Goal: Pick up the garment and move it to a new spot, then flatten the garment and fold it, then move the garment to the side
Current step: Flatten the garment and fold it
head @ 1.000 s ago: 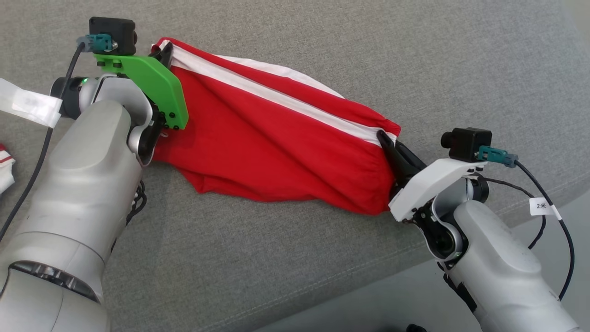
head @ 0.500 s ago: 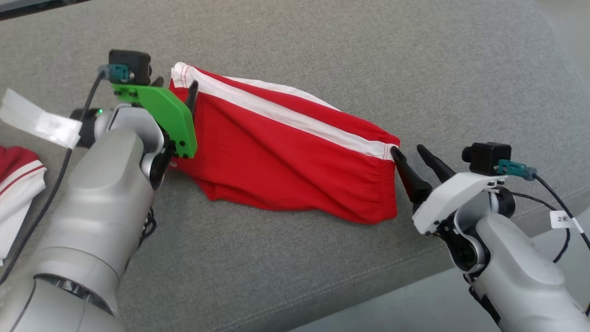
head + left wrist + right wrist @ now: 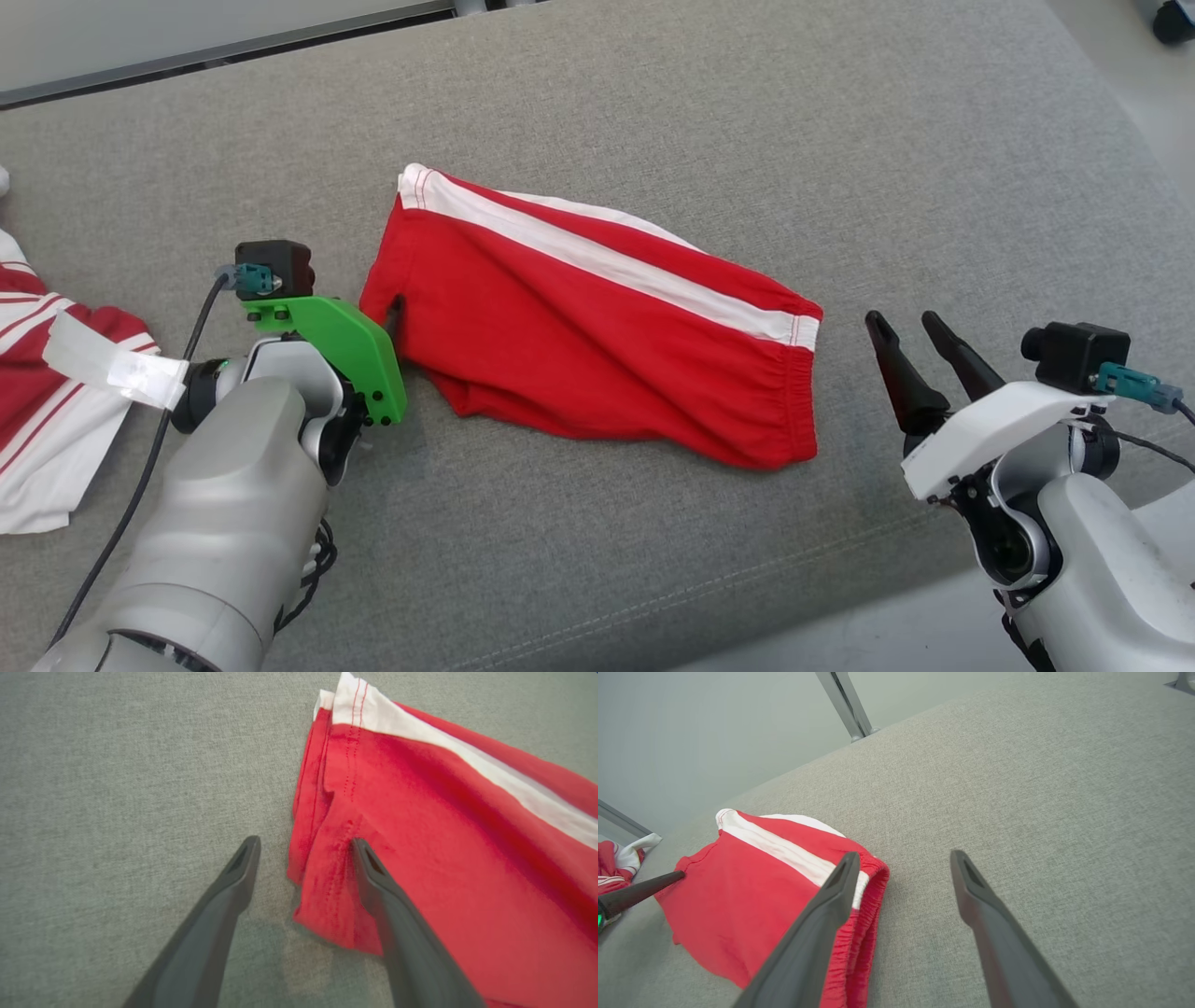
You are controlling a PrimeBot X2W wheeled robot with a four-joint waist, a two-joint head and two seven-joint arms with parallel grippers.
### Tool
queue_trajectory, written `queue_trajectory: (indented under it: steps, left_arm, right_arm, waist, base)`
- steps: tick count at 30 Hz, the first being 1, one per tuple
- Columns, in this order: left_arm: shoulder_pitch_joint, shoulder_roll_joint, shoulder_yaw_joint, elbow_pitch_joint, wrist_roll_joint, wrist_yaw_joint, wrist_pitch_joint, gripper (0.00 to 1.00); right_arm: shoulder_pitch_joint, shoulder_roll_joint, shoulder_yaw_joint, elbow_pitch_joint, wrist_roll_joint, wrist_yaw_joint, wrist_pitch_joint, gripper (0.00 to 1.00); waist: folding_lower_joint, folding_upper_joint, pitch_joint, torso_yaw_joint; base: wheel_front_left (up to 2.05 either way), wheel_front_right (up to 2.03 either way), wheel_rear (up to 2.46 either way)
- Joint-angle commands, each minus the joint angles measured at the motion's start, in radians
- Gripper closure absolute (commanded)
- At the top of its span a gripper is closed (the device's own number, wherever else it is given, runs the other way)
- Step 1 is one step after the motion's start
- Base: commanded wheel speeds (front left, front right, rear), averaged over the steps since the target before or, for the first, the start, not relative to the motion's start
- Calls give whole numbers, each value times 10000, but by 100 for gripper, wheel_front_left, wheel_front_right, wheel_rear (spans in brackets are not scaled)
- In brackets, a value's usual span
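the red shorts [image 3: 597, 345] lie slack across the middle of the grey cushion [image 3: 653, 112], slanting in the head view from upper left to lower right, a white stripe [image 3: 607, 266] running along their far edge; the gathered elastic waistband [image 3: 798, 392] is the end toward the robot's right, and the stitched leg hem [image 3: 327, 812] is the end toward its left, and the cloth lies in more than one layer with a few soft creases; the left gripper [image 3: 304, 844] has its fingers spread wide and grasps nothing: in the left wrist view one finger [image 3: 233, 882] sits over bare cushion and the other crosses the near hem corner of the shorts, though whether it presses the cloth i cannot tell; a green bracket [image 3: 345, 350] on that wrist hides most of the fingers in the head view; the right gripper [image 3: 901, 322] is likewise spread and empty, standing over bare cushion just beyond the waistband and apart from it, carried on a white bracket [image 3: 990, 429]; in the right wrist view its one finger crosses in front of the waistband, the other over plain cushion; a second red and white striped garment [image 3: 37, 411] lies at the far left edge of the cushion, well apart from the shorts
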Motion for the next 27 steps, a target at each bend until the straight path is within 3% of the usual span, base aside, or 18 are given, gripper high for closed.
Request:
queue_trajectory:
  steps: [1,10,11,12,13,27]
  left_arm:
    - [137,25,38,21,-46,58,-2,0]
    - [244,1,39,125,-167,115,299,0]
    - [265,-2,30,135,-177,104,300,9]
    - [290,-12,21,139,-181,85,274,58]
    - [315,-30,15,121,-183,54,175,98]
    - [1306,-514,483,-543,-875,-220,-1305,100]
  right_arm:
    - [171,81,-125,-196,-120,-7,124,0]
    - [501,480,-591,-1207,-553,-5,660,0]
    - [541,513,-649,-1277,-591,-5,699,0]
    - [578,541,-704,-1345,-633,-5,724,0]
    - [608,571,-753,-1403,-675,-5,773,0]
    - [1354,763,-1256,-1635,-857,-5,939,0]
  waist:
    - [0,0,106,-92]
    - [0,0,388,-325]
    - [0,0,391,-332]
    - [0,0,385,-332]
    - [0,0,371,-322]
    - [0,0,-456,360]
  base:
    - [0,0,0]
    - [0,0,0]
    - [0,0,0]
    - [0,0,0]
    - [0,0,0]
    - [0,0,0]
